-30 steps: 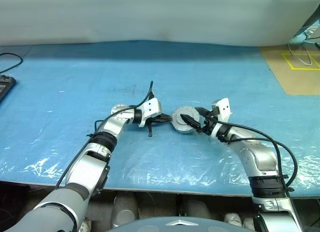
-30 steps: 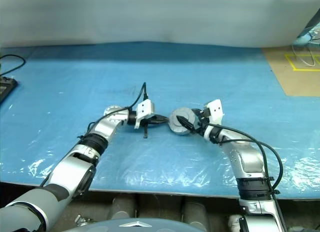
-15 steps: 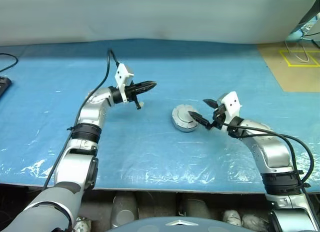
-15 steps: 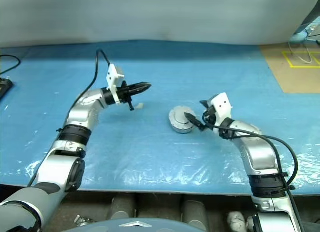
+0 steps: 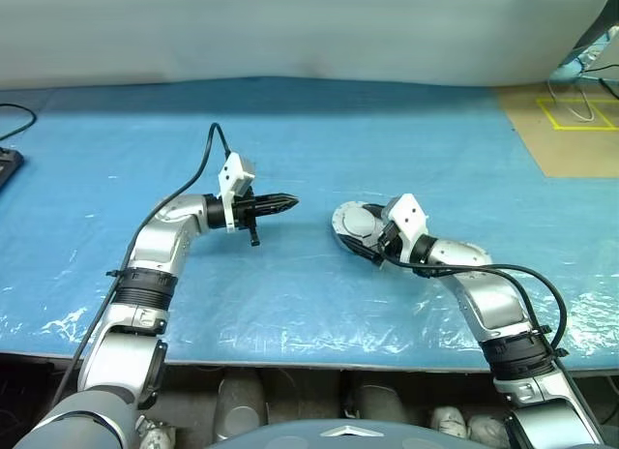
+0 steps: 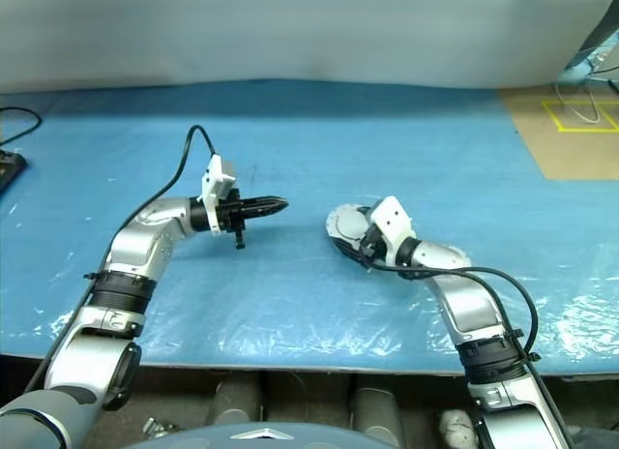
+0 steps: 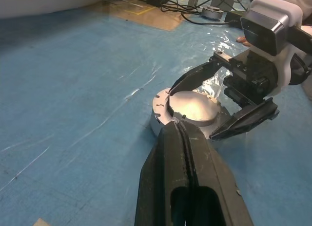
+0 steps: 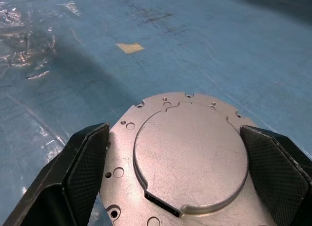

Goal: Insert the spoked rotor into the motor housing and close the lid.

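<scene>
From my head cameras, my left gripper [image 5: 287,203] hangs pinched shut and empty above the blue table cover [image 5: 290,304], while my right gripper [image 5: 366,238] reaches around the lid [image 5: 354,223]. My left wrist view shows those right fingers [image 7: 195,78] spread wide on either side of the disc. My right wrist view shows both pads [image 8: 87,160] flanking the lid's rim, which sits atop the motor housing [image 7: 157,122].

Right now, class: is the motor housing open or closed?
Closed. The lid sits flat on the motor housing, covering the inside; no copper windings show.
</scene>
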Robot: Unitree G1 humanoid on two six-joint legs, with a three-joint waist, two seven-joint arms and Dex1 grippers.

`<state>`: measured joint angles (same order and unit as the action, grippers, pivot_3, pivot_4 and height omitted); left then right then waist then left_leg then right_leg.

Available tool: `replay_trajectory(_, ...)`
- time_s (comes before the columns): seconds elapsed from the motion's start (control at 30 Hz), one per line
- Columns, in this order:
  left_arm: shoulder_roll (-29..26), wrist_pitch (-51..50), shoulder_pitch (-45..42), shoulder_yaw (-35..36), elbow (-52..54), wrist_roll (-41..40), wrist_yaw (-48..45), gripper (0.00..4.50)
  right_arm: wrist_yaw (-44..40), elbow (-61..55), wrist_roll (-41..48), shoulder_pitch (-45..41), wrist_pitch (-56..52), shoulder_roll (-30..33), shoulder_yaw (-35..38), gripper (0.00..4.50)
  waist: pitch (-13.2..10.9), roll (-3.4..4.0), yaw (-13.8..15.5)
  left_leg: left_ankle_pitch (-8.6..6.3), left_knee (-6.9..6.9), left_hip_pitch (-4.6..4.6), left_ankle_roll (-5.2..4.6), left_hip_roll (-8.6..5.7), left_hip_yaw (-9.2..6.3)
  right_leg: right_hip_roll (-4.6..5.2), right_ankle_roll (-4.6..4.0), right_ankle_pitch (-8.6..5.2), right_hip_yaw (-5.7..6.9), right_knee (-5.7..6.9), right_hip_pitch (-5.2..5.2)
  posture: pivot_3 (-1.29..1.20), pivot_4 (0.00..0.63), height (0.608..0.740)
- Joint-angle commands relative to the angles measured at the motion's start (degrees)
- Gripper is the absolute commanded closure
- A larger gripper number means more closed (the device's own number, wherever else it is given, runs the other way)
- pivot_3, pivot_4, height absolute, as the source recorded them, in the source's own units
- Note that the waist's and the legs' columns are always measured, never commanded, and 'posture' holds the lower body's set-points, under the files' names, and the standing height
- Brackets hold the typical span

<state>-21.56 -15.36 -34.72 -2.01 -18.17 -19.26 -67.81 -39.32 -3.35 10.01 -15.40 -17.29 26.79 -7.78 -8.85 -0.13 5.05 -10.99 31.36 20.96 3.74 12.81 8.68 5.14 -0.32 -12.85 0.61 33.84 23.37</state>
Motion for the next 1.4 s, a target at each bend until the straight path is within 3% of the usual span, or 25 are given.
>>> replay_trajectory(0.03, -0.2, 0.8, 0.3, 0.0, 1.8, -0.5, 0.5, 4.5, 0.3, 2.0, -0.8, -0.1, 0.6, -0.2, 0.4, 0.38, 0.0, 0.0, -0.2, 0.0, 0.01, 0.0, 0.0, 0.0, 0.0, 0.0, 0.0, 0.0, -0.01, 0.0, 0.0, 0.0, 0.15, 0.74)
replay_trajectory(0.17, -0.2, 1.2, 0.5, -0.2, 1.5, -0.4, 0.5, 4.5, 0.1, 1.9, 0.1, -0.2, -0.6, -0.2, 1.0, 1.52, 0.0, -0.01, -0.6, 0.0, 0.09, 0.01, -0.01, -0.02, 0.0, 0.0, 0.0, 0.01, -0.02, 0.01, -0.03, 0.0, 0.15, 0.74)
replay_trajectory(0.3, 0.1, 1.8, 0.4, -0.5, 0.8, -0.2, 0.5, 4.5, 0.4, 1.6, 1.2, -0.9, -2.6, -0.5, 1.9, 1.54, 0.0, 0.0, -0.7, 0.02, 0.12, 0.02, -0.04, -0.01, -0.01, 0.0, 0.0, 0.01, -0.02, 0.03, -0.03, 0.0, 0.15, 0.74)
replay_trajectory(0.5, 0.7, 2.4, 0.3, -1.1, 0.1, 0.0, 0.6, 4.5, -3.1, -2.3, 11.0, -2.0, -11.5, -0.6, 6.7, 1.54, 0.0, -0.01, -0.7, 0.05, 0.22, 0.04, -0.1, -0.02, -0.01, 0.01, -0.03, 0.0, -0.02, 0.14, -0.03, 0.0, 0.15, 0.74)
replay_trajectory(0.93, 1.2, 2.4, 1.1, -1.9, 1.0, -0.1, 1.5, 4.5, -4.8, 2.2, 4.1, -2.6, -6.8, 1.8, 2.2, 1.54, 0.0, -0.01, -0.7, 0.11, 0.41, 0.03, -0.21, 0.02, -0.02, 0.02, -0.07, -0.03, -0.02, 0.45, 0.01, 0.0, 0.15, 0.74)
replay_trajectory(1.2, 1.5, 2.2, 1.3, -2.1, 1.6, -0.3, 1.9, 4.5, -5.1, 10.9, -1.5, -1.5, -0.6, 2.7, -0.7, 1.54, 0.0, -0.02, -0.7, -0.01, 0.87, -0.09, -0.03, 0.06, -0.02, 0.04, -0.19, -0.1, -0.13, 0.84, -0.03, 0.0, 0.15, 0.74)
replay_trajectory(1.4, 1.7, 2.4, 1.0, -2.2, 1.4, -0.2, 2.0, 4.5, -2.8, 14.2, -2.0, -1.0, -0.5, -0.2, -1.7, 1.54, 0.1, -0.12, -0.9, -0.01, 0.93, -0.52, -0.06, 0.05, 0.01, 0.04, -0.19, -0.1, -0.24, 0.89, -0.37, 0.0, 0.15, 0.74)
